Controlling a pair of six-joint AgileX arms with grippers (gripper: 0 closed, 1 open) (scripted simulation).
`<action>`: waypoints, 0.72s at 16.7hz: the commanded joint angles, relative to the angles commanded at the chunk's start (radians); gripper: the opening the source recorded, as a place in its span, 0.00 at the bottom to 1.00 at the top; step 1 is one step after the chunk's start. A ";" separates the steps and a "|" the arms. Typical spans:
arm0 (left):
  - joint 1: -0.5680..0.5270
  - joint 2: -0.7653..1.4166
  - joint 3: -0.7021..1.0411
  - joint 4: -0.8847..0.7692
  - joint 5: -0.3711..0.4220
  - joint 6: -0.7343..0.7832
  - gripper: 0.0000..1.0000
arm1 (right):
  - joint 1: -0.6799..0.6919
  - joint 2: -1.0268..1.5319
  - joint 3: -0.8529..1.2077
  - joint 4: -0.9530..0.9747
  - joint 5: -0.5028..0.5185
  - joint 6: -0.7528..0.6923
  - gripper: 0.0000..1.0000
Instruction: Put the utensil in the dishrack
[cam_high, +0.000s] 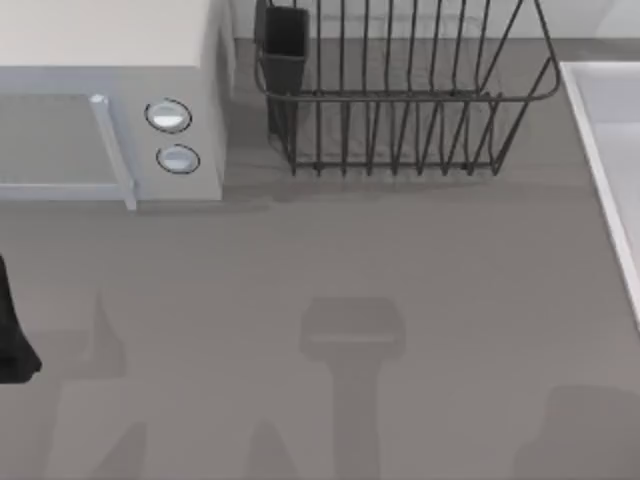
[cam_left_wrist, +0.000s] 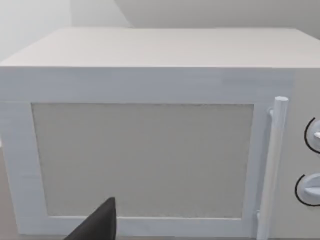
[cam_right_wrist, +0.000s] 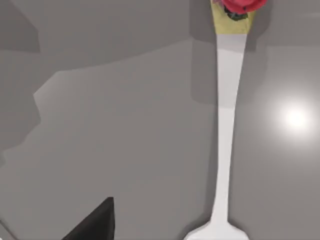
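Surface: grey tabletop (cam_high: 420, 260), bare across the middle in the top view, with arm shadows on it.

Rack: the dishrack (cam_high: 400, 95) stands at the far edge, right of centre, its dark cutlery cup (cam_high: 284, 45) at the left corner.

Microwave: the pale microwave (cam_high: 110, 90) sits far left, near the rack with a gap between; my left wrist view looks square at its door (cam_left_wrist: 142, 160).

Utensil: a white utensil (cam_right_wrist: 226, 135) lies flat on the table under my right wrist camera. Its long thin handle runs to a wider end at the frame edge; the other end meets a yellow and red piece (cam_right_wrist: 235, 12) that I cannot identify.

How it handles: I judge it light, stiff and smooth, likely to slip or pivot. Take it mid-handle, across the narrow width, pressing down to the table.

Left arm: a dark part (cam_high: 12, 330) shows at the left edge, parked; fingers, cannot tell.

Right gripper: one dark fingertip (cam_right_wrist: 95, 222) shows beside the utensil, apart from it and holding nothing; how wide, cannot tell.

Room: open table up to the rack; clear its flared rim and upright bars, and keep off the white tray edge (cam_high: 600, 150) at right.
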 joint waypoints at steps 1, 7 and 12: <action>0.000 0.000 0.000 0.000 0.000 0.000 1.00 | 0.000 0.002 -0.002 0.002 0.000 0.000 1.00; 0.000 0.000 0.000 0.000 0.000 0.000 1.00 | 0.000 0.105 -0.119 0.224 -0.001 0.006 1.00; 0.000 0.000 0.000 0.000 0.000 0.000 1.00 | 0.002 0.213 -0.237 0.449 -0.001 0.008 1.00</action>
